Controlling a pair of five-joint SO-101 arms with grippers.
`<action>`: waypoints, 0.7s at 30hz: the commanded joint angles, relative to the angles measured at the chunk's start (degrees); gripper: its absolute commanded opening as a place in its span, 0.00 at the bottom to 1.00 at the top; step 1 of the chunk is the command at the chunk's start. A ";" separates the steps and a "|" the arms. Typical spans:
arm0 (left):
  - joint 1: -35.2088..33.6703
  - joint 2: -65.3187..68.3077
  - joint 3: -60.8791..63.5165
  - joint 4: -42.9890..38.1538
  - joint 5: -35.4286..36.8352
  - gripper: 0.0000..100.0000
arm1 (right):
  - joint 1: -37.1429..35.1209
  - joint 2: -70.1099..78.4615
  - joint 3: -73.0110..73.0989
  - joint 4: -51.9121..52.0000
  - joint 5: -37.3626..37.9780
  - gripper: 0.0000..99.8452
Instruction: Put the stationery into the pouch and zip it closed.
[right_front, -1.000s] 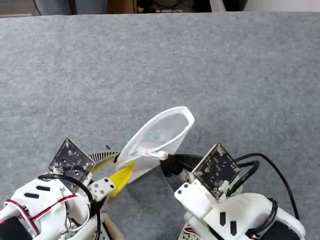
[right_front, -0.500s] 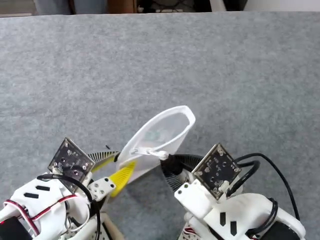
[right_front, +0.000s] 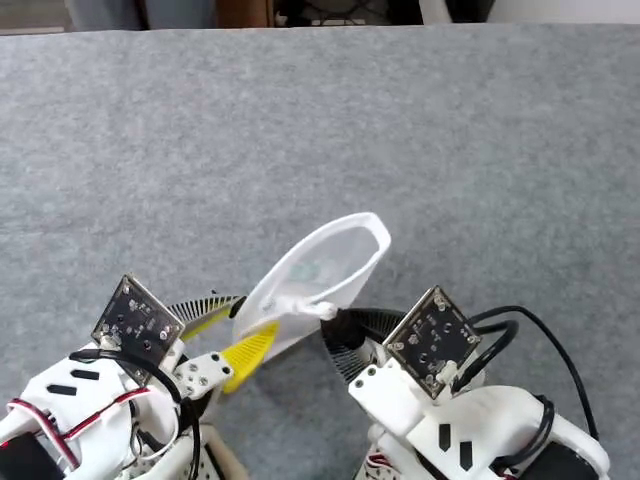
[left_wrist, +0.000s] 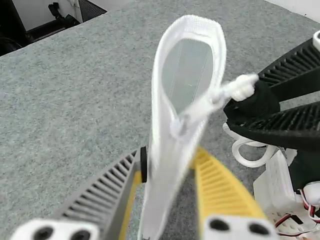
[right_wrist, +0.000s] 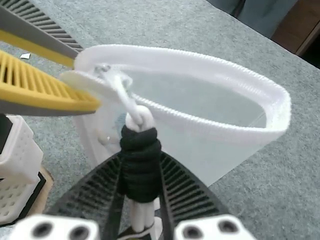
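A white mesh pouch (right_front: 325, 262) is held off the grey table between both arms, its mouth gaping open along the top. My left gripper (right_front: 238, 335), with one yellow and one grey finger, is shut on the pouch's near end (left_wrist: 167, 165). My right gripper (right_front: 335, 325), with black fingers, is shut on the zipper pull (right_wrist: 140, 150), a white cord with black wrapping. In the left wrist view the pull's white bead (left_wrist: 242, 85) sits at the right gripper's fingertips. A faint greenish shape (right_front: 315, 268) shows through the mesh. In the right wrist view the yellow finger (right_wrist: 40, 82) lies against the pouch (right_wrist: 210, 115).
Grey felt-like table covering (right_front: 450, 140) stretches open beyond the pouch and to both sides. Both arm bodies (right_front: 480, 430) crowd the near edge. Dark furniture stands past the table's far edge.
My left arm has shifted a little, its yellow finger nudging toward the pouch. The pouch and right arm have hardly moved.
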 joint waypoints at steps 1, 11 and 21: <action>0.40 0.62 -0.04 -1.76 3.08 0.28 | 0.79 0.48 0.13 -1.05 -0.35 0.01; 0.40 0.62 -0.04 -1.93 3.43 0.23 | 0.79 0.48 0.13 -1.05 -0.35 0.01; 0.40 0.62 3.65 -4.75 3.43 0.20 | 2.02 0.40 0.04 -1.05 -0.35 0.01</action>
